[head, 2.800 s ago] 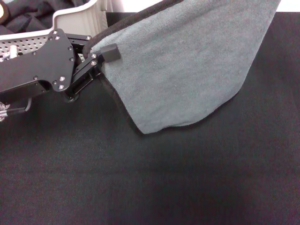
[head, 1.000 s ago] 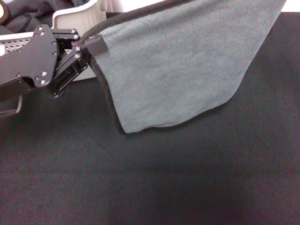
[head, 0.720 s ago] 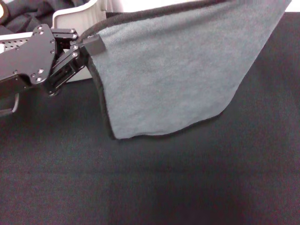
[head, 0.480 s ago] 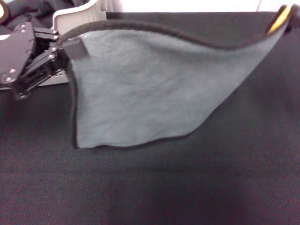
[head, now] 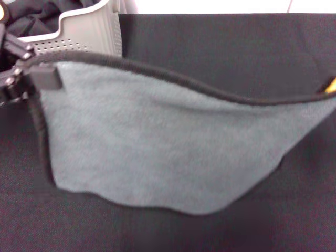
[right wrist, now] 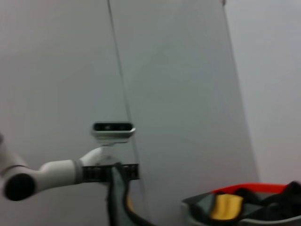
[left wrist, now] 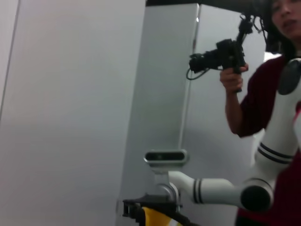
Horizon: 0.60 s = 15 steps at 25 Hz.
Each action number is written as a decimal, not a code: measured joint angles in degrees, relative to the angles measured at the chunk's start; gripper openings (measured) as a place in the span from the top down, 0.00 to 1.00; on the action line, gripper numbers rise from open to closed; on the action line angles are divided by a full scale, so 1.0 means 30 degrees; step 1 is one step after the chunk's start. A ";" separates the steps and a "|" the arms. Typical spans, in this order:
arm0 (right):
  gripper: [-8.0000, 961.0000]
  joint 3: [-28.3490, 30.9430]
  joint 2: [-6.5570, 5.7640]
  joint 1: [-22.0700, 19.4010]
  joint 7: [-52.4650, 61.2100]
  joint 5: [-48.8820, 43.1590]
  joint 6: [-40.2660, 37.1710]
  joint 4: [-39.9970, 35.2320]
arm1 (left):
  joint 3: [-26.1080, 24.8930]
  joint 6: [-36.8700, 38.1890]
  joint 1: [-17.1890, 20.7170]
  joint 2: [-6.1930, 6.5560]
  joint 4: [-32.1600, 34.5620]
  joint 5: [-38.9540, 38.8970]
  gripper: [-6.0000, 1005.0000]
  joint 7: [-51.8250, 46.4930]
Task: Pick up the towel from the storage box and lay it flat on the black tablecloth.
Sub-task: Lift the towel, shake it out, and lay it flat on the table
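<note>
Towel of grey-green fuzzy microfibre with a thin black border (head: 168, 152) hangs spread above the large plain black tablecloth (head: 220, 52), its lower edge sagging close to the cloth. The left gripper (head: 37, 79) pinches one upper corner, fingers clamped on the towel. The right gripper (head: 331, 86) is at the other upper corner, and its fingers are closed on the towel. Farther back, the light grey perforated plastic storage box (head: 84, 34) stands on the tablecloth. Behind are pale grey walls (left wrist: 70, 94), where a person holds a black camera (left wrist: 218, 54).
</note>
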 joint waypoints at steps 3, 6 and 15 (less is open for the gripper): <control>0.98 0.0278 0.0034 -0.0020 0.0527 -0.0103 -0.1464 0.0760 | 0.0922 0.0039 0.0504 0.0615 0.0801 -0.0282 0.97 -0.0557; 0.98 0.0252 0.0079 0.0185 0.0846 -0.0104 -0.2535 0.2477 | 0.1491 0.0046 0.0810 0.1010 0.1136 -0.0346 0.97 -0.1203; 0.98 -0.0316 0.0620 0.0685 0.0603 -0.0538 -0.1755 0.6451 | 0.0937 -0.0074 0.0779 0.0959 -0.0445 0.1191 0.95 -0.2338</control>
